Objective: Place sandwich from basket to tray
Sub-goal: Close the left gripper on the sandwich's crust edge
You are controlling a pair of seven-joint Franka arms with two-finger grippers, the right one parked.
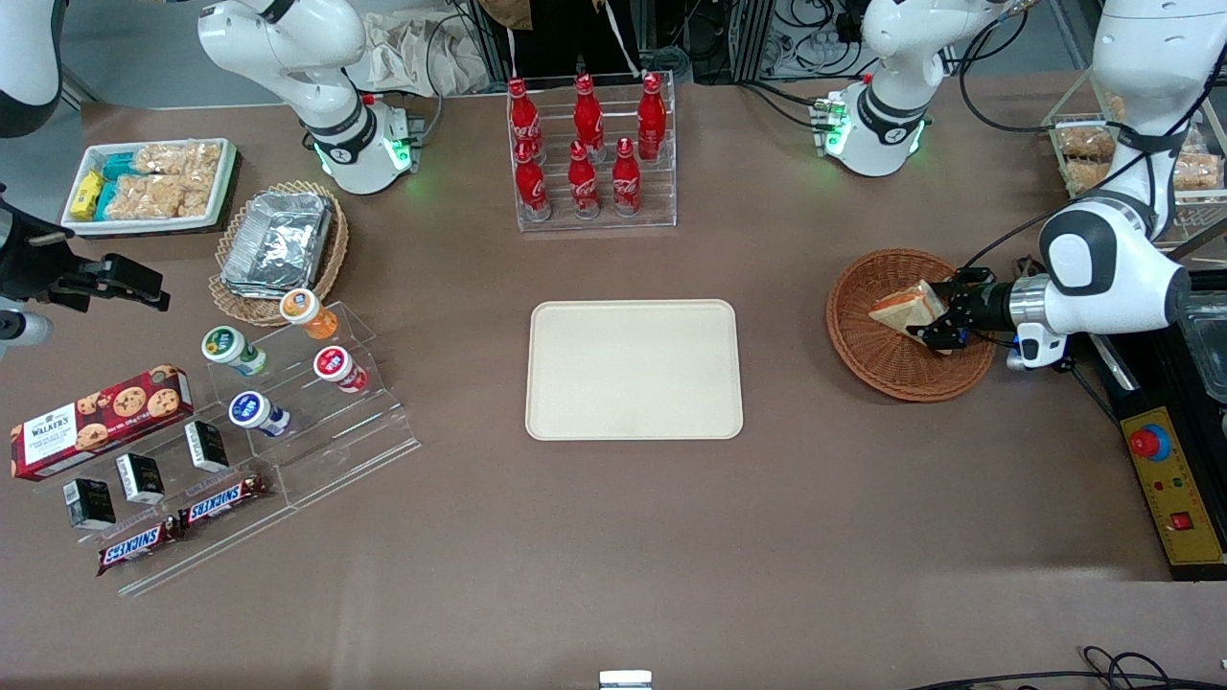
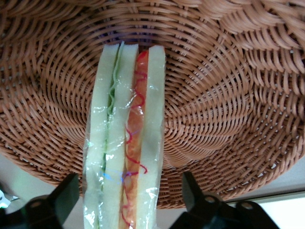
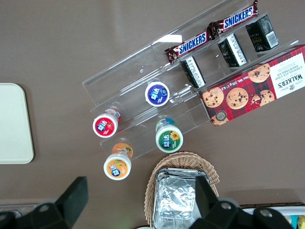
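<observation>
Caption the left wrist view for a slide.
Open gripper straddling the wrapped sandwich standing in the basket.

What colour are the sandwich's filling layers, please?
The sandwich, between the open gripper, has red-orange and pale green layers, clearest in the left wrist view.

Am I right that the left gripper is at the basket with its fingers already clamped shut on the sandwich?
Not quite. The gripper is at the basket, but the left wrist view shows its fingers open, standing apart on either side of the sandwich, not clamped on it.
</observation>
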